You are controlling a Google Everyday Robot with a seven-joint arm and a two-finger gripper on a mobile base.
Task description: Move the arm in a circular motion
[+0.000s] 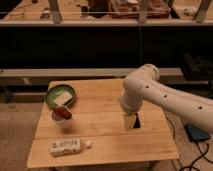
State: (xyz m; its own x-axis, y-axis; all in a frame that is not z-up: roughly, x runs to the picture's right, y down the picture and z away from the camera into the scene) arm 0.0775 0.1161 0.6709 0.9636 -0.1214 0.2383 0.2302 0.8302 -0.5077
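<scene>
The arm point(165, 97) is large, glossy white and dotted. It reaches in from the right edge over the wooden table point(100, 125). Its rounded elbow point(141, 85) stands above the table's right half and the last segment points down. The gripper point(130, 121), a small pale yellowish tip, hangs well above the table top. It is right in front of a small black object point(137, 121), which it partly hides. I see nothing held in it.
A green bowl point(60, 95) with something white in it sits at the table's back left. A small cup with a red item point(62, 115) stands in front of it. A white packet point(65, 146) and a small white ball point(88, 144) lie front left. A dark pad point(198, 133) lies on the floor right.
</scene>
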